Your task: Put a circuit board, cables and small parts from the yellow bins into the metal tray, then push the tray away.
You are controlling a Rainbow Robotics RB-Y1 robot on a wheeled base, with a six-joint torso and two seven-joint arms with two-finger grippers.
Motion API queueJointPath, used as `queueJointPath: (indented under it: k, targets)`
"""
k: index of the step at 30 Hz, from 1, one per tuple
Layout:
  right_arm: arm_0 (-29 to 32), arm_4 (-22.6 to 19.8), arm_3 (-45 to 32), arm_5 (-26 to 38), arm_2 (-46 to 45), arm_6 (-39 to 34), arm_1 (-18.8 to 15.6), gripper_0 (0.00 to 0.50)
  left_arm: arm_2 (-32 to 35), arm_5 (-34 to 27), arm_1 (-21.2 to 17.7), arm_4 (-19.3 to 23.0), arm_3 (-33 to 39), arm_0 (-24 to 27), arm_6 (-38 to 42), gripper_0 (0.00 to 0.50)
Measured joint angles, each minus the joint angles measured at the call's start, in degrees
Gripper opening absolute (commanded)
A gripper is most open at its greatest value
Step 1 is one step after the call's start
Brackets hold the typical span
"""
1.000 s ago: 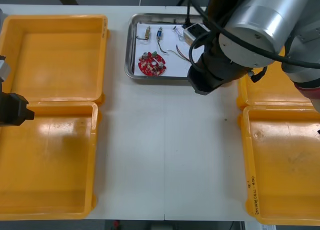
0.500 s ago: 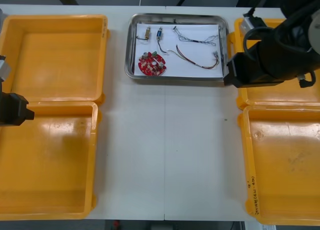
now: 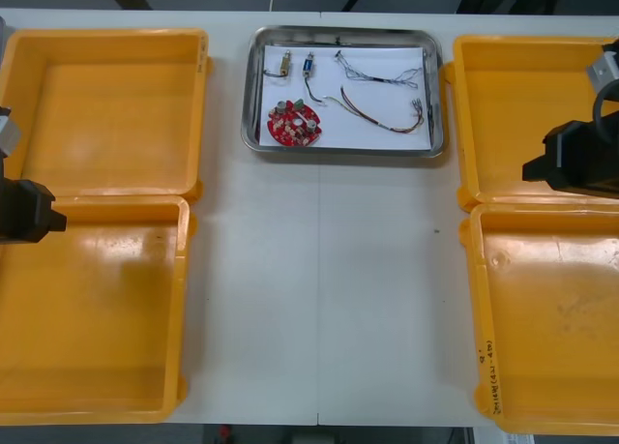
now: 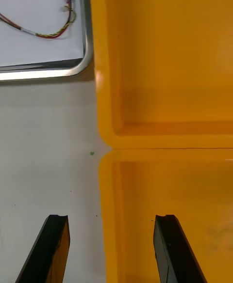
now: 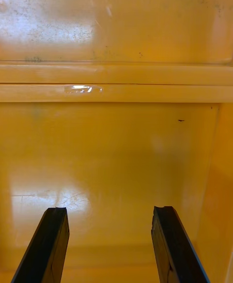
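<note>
The metal tray lies at the table's far middle, white inside. It holds a round red circuit board, a red and yellow cable, a twisted blue and white cable and small metal parts. My right gripper is open with nothing between its fingers, at the right edge over the two right yellow bins; the tray's corner and the cable's end lie beyond its fingers. Over the left bins, my left gripper stands open too.
All the yellow bins look bare inside. In the left wrist view the rims of the two left bins meet ahead of the fingers. White tabletop stretches between the bins in front of the tray.
My right arm has swung away from the tray's right front corner to the right edge, above the right bins. The tray now shows whole. The left arm has not moved.
</note>
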State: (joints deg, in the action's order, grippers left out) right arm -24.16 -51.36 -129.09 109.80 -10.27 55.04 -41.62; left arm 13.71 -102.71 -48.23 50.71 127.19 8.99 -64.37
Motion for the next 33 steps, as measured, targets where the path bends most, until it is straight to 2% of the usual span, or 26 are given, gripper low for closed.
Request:
queueJointPath:
  k: [6, 12, 16, 21, 33]
  targets:
    - [7.01, 1.25, -0.15, 0.0, -7.67, 12.13, 0.0, 0.5, 0.0, 0.0, 0.0, 0.0, 0.0, 0.0, 0.0, 0.5]
    - [11.27, 4.09, -0.16, 0.01, -10.11, 12.3, 0.0, 0.5, 0.0, 0.0, 0.0, 0.0, 0.01, 0.0, 0.0, 0.5]
    - [13.17, 4.17, 0.39, 0.01, -11.23, 12.31, 0.08, 0.5, 0.0, 0.0, 0.0, 0.0, 0.01, -0.01, 0.0, 0.5]
    - [14.46, 4.37, 2.05, 0.01, -12.95, 12.43, 0.93, 0.5, 0.0, 0.0, 0.0, 0.0, 0.01, -0.01, 0.0, 0.5]
    - [17.0, 7.76, 2.28, 0.01, -13.28, 13.43, 1.28, 0.5, 0.0, 0.0, 0.0, 0.0, 0.01, -0.01, 0.0, 0.5]
